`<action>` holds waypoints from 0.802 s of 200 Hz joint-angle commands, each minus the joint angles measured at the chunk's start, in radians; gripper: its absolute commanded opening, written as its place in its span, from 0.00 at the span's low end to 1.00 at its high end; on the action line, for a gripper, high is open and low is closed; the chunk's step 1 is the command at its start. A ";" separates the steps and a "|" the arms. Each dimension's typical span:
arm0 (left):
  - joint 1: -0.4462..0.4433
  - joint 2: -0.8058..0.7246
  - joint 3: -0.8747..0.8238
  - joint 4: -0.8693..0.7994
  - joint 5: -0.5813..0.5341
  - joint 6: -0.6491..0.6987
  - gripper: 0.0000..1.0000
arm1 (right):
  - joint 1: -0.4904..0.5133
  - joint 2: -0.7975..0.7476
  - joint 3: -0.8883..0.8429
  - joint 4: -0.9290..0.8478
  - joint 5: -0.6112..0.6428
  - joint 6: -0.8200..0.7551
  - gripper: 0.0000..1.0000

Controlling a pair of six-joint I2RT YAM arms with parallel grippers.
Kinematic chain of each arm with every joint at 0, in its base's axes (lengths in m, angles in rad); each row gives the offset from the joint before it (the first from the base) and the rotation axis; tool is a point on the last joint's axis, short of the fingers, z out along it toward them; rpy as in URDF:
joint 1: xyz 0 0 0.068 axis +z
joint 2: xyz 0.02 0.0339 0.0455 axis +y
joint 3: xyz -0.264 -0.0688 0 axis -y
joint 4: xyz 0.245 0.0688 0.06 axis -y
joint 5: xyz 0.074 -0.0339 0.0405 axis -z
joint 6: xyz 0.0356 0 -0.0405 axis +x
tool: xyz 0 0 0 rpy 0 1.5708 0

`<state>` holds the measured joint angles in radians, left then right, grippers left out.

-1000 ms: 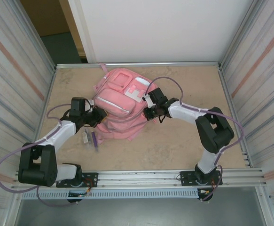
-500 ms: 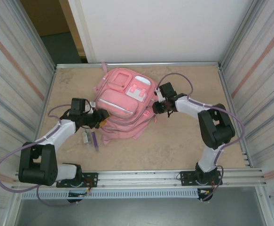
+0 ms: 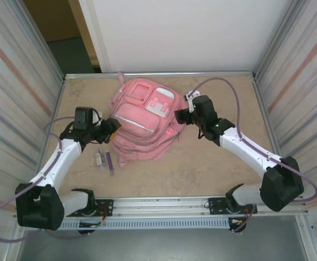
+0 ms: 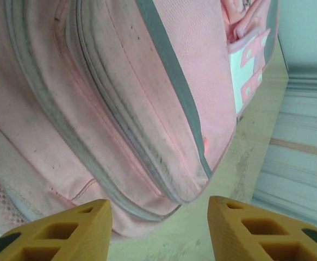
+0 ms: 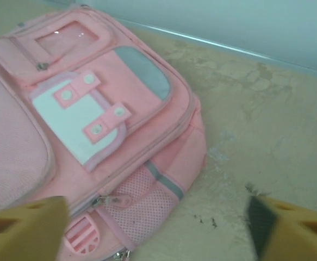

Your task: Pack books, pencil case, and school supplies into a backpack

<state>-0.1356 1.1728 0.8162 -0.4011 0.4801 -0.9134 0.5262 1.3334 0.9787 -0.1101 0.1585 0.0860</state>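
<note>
Yellow-padded left gripper [image 4: 158, 234] about half open, nothing between its fingers, hovering at the left side of the backpack [image 3: 142, 122]. Right gripper [image 3: 179, 116] parted too, empty, just off the bag's right flank. The pink backpack lies flat, nearer the worktop's far edge. Purple pen [image 3: 110, 161] and small grey-white piece [image 3: 98, 158] lie side by side beside its near-left corner.

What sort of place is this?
Likely a robot test booth: ribbed walls box in a table, with the left arm and right arm bolted to a metal rail.
</note>
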 commanded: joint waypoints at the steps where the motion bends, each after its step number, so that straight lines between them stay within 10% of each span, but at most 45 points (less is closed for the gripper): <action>1: -0.018 0.073 0.040 0.040 -0.036 -0.056 0.49 | -0.104 0.028 0.035 -0.019 -0.302 0.095 0.97; 59: -0.105 0.262 0.098 0.142 -0.071 -0.129 0.48 | -0.008 0.120 0.060 -0.064 -0.385 -0.077 0.89; 100: -0.106 0.298 0.116 0.186 -0.056 -0.157 0.05 | 0.014 0.253 0.070 -0.065 -0.581 -0.336 0.86; 160: -0.106 0.239 0.137 0.154 0.014 -0.172 0.00 | -0.039 0.476 0.278 -0.264 -0.809 -0.591 0.86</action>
<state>-0.2417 1.4563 0.9127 -0.2733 0.4278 -1.0649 0.4950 1.7634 1.1751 -0.2756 -0.5339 -0.3317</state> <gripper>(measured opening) 0.052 0.855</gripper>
